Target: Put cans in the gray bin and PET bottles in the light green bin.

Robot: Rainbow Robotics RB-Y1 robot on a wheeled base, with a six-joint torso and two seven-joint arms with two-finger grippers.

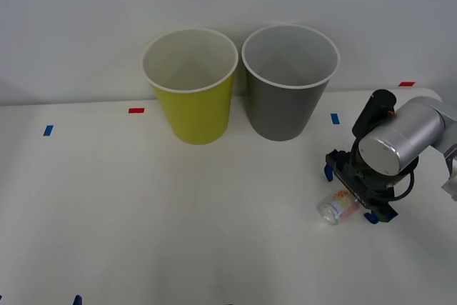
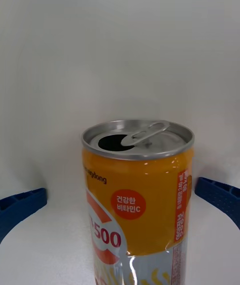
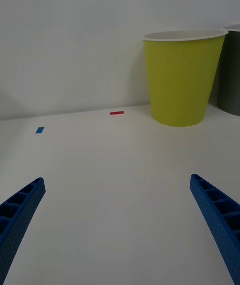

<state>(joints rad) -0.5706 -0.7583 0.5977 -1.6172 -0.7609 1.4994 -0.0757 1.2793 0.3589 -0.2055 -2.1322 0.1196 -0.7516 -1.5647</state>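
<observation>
— Straddling the can (image 1: 338,208) right now: right gripper (image 1: 351,196) is low at the surface (image 1: 178,212), near-right of the gray bin (image 1: 289,83), blue fingers (image 2: 22,206) spread wide either side of the can, not touching it as far as the wrist view shows.

— So grasp step, not closed yet?

— Looks that way. Can lies on its side on the surface, opened top facing toward the wrist, orange band at that end. Well apart from both bins.

— Next move?

— My read: close the fingers on the can body, lift, carry over the gray bin's rim, release. Cans go gray, not the light green bin (image 1: 190,85) beside it.

— Left arm?

— Left gripper (image 3: 117,215) idle, fingers open, nothing between them, hovering over bare surface and facing the light green bin. No bottle spotted anywhere.
</observation>
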